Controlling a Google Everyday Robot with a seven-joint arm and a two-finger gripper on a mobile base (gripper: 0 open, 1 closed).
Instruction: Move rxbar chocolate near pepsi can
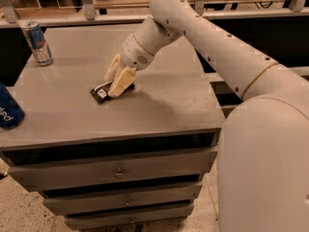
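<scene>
I have the cream two-finger gripper (115,83) down on the rxbar chocolate (102,93), a small flat bar in a black-brown wrapper with a white label patch. The bar lies flat on the grey tabletop of the drawer cabinet (164,105), a little left of its centre. The white robot arm (207,37) reaches in from about 2 o'clock. The claw sits right over the bar's right-hand part and hides it, and it is almost shut, still closing on the wrapper. I judge this to be the grasping step, with the carry not yet begun. The dark blue pepsi can (7,112) with white lettering stands at the table's left edge, between 8 and 9 o'clock from the bar and well apart from it, partly cut off by the frame. A slim silver-and-blue can (37,42) stands at about 10 o'clock, near the far left corner. Next I need a sure hold on the thin wrapper, a small lift, then a sweep toward 8 o'clock. I should set the bar down just beside the blue can without nudging it off the edge.
</scene>
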